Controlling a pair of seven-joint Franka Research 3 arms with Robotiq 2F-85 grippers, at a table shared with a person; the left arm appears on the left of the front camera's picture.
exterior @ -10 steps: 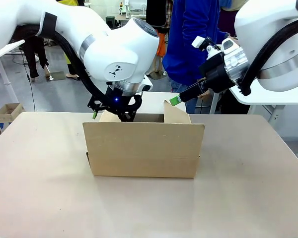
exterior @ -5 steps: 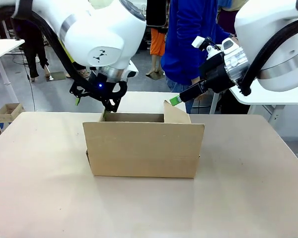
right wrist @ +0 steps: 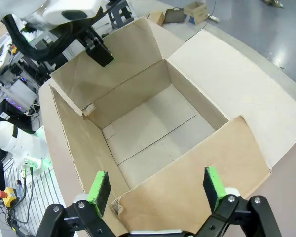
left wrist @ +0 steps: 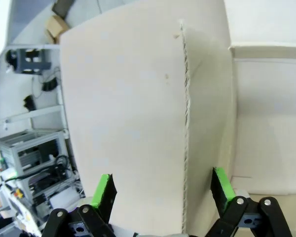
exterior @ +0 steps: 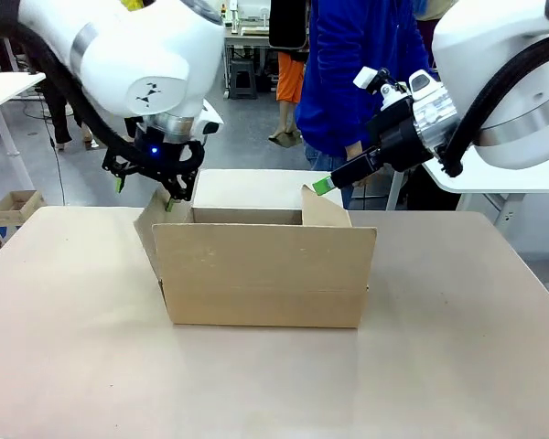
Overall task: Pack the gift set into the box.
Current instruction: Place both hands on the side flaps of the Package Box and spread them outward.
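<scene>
Front view: the box [exterior: 265,274] is seen standing on the middle of the counter [exterior: 457,366] with its top flaps opened. The flap on the box's left end is tilted outward, the flap on its right end is raised, and the far flap is laid out flat away from the box. The left gripper [exterior: 145,190] is held just above the box's left end, at the tilted flap. In the left wrist view its fingers [left wrist: 104,190] are spread wide, with cardboard of the box's left end seen between and beyond them; whether the pads touch it cannot be told. The right gripper [exterior: 324,186] is held just above the raised flap at the box's right end. In the right wrist view its fingers [right wrist: 99,188] are likewise spread, nothing is pinched, and the bare cardboard floor of the box [right wrist: 148,133] is seen beyond them. A person [exterior: 357,64] in a blue top is seen standing behind the box's far side.
</scene>
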